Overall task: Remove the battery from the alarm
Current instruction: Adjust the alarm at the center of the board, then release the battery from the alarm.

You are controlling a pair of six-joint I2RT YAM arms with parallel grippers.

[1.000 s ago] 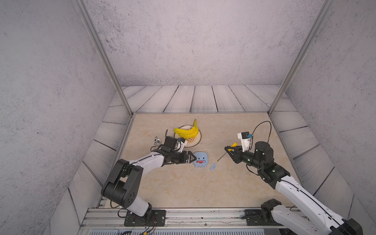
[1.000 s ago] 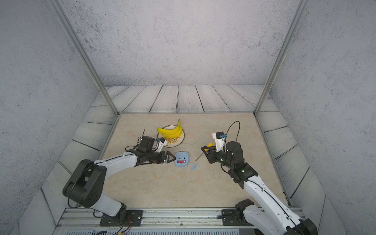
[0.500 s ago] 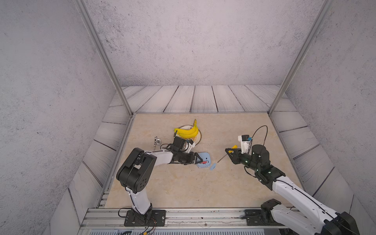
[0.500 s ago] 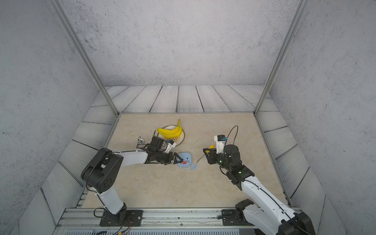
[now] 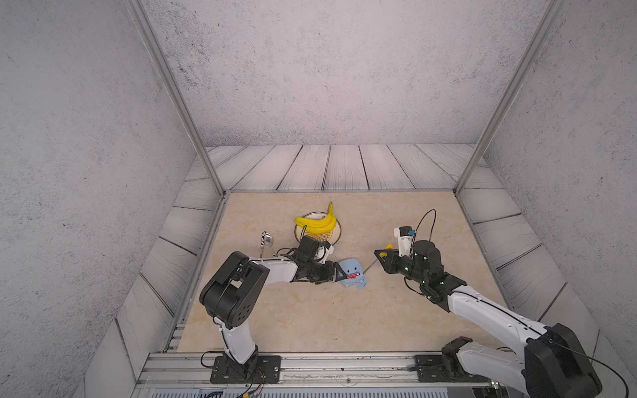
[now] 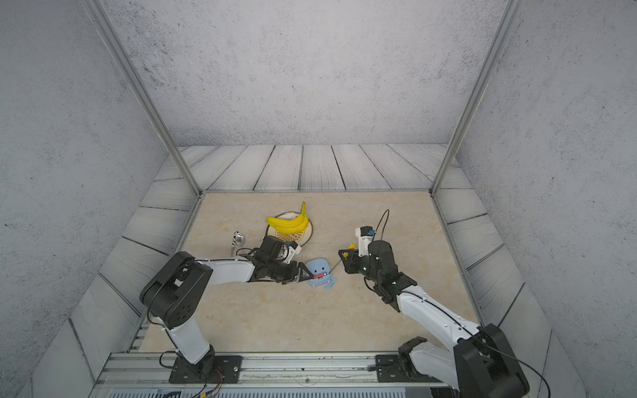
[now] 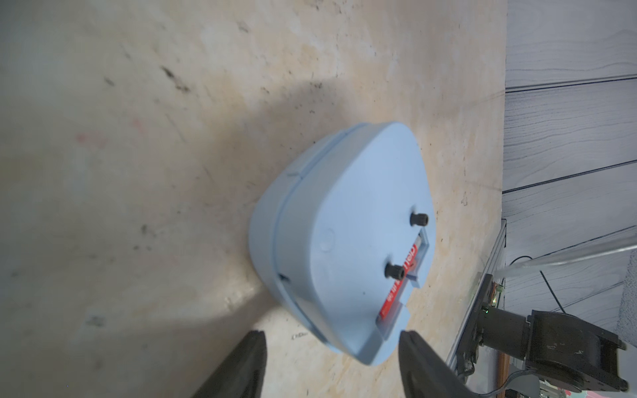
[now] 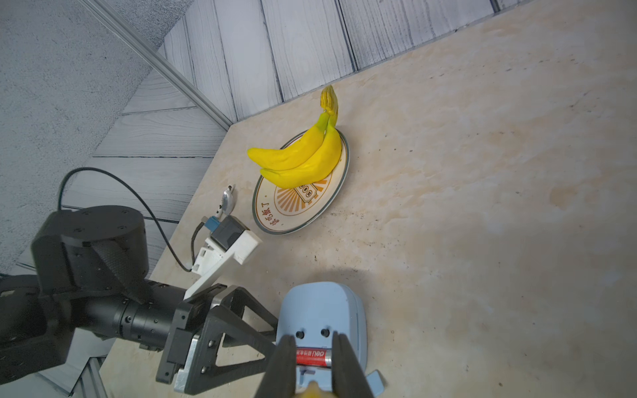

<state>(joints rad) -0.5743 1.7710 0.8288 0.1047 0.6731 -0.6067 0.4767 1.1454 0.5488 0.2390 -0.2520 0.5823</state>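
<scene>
there, battery [image 8: 312, 357] inside face-down alarm [image 8: 324, 306]

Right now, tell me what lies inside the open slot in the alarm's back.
A red battery lies along the slot in the back of the alarm; whatever sits beneath it is covered.

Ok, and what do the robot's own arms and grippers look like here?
The left arm and right arm have white shells on the long links and black round joints. The left gripper and right gripper are black, built as open triangular frames. Each wrist carries a white camera mount with a thin black cable looping off it.
</scene>
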